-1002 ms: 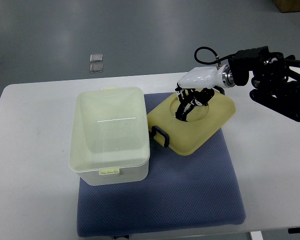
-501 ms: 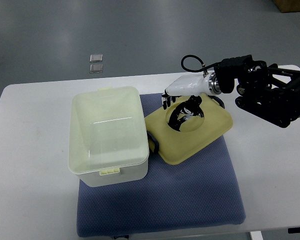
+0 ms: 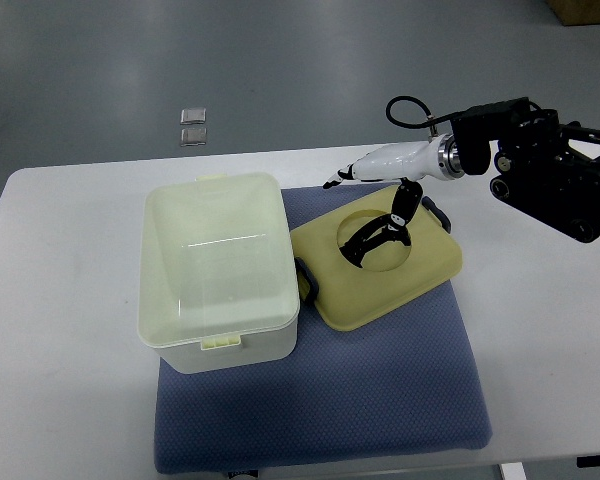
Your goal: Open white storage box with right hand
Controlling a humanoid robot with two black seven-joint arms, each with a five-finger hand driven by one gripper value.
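The white storage box [image 3: 218,272] stands open on the left part of the blue mat [image 3: 380,385], which covers the middle of the white table [image 3: 60,380]; its inside looks empty and a small latch tab shows at its near rim. Its pale yellow lid [image 3: 380,268] lies flat on the mat just to the right, its left edge touching or nearly touching the box, with a black handle at each end and a round recess in the top. The right hand [image 3: 385,195], reaching in from the table's right edge, has opened since a second ago: then its fingers were closed over the lid's recess, and now the white palm hangs above the lid's far edge with the fingers [image 3: 404,204] loosely spread and holding nothing, only the dark tips still dangling over the recess. The lid has also slid slightly toward the box and settled. This suggests the lid has been released and the opening is essentially done, with only the arm's retreat left. The left hand is not visible.
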